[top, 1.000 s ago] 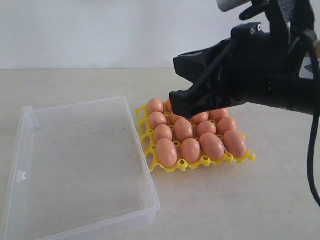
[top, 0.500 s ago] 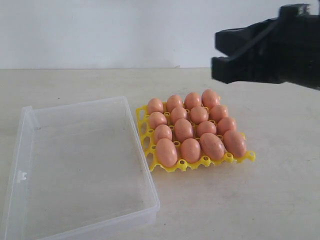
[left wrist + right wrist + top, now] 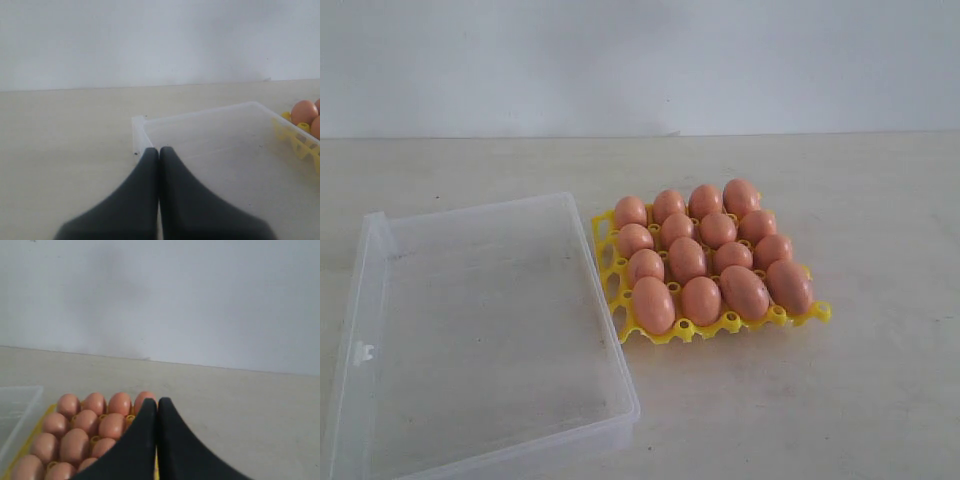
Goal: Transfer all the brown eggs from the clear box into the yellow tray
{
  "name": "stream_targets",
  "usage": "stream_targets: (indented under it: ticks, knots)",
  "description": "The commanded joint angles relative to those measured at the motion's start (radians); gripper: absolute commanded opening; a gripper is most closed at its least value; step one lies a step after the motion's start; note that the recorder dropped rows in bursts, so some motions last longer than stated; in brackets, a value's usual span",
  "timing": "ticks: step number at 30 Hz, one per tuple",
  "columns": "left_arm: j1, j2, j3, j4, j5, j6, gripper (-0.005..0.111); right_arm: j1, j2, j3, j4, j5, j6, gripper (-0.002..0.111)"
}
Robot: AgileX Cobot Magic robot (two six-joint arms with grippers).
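Several brown eggs (image 3: 688, 258) sit in the cups of the yellow tray (image 3: 817, 313) at the middle of the table. The clear box (image 3: 480, 330) lies to the tray's left with nothing inside. Neither arm shows in the exterior view. My left gripper (image 3: 159, 150) is shut on nothing, its tips over a corner of the clear box (image 3: 210, 125). My right gripper (image 3: 157, 401) is shut on nothing, its dark fingers in front of the brown eggs (image 3: 95, 420) and covering part of the tray.
The pale tabletop (image 3: 840, 400) runs back to a white wall (image 3: 640, 60). A small clasp tab (image 3: 362, 352) sticks out on the box's left rim.
The right arm has pulled back to the right from over the tray and has left the exterior view. Eggs, tray and box have not moved.
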Motion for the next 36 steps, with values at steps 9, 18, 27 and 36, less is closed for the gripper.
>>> stream_targets:
  ticks: [9,18,27,36]
  knots:
    - [-0.004,-0.003,-0.003,-0.005,0.000,0.001,-0.004,-0.175,-0.343,0.238,-0.007,0.039,-0.007,0.000]
    - [-0.004,-0.003,-0.003,-0.005,0.000,0.001,-0.004,-0.188,-0.486,0.278,-0.007,0.104,-0.007,0.000]
    - [-0.004,-0.003,-0.003,-0.005,0.000,0.001,-0.004,-0.188,-0.560,0.278,-0.007,0.209,-0.007,0.000]
    - [-0.004,-0.003,-0.003,-0.005,0.000,0.001,-0.004,-0.186,-0.560,0.278,-0.007,0.224,-0.007,0.000]
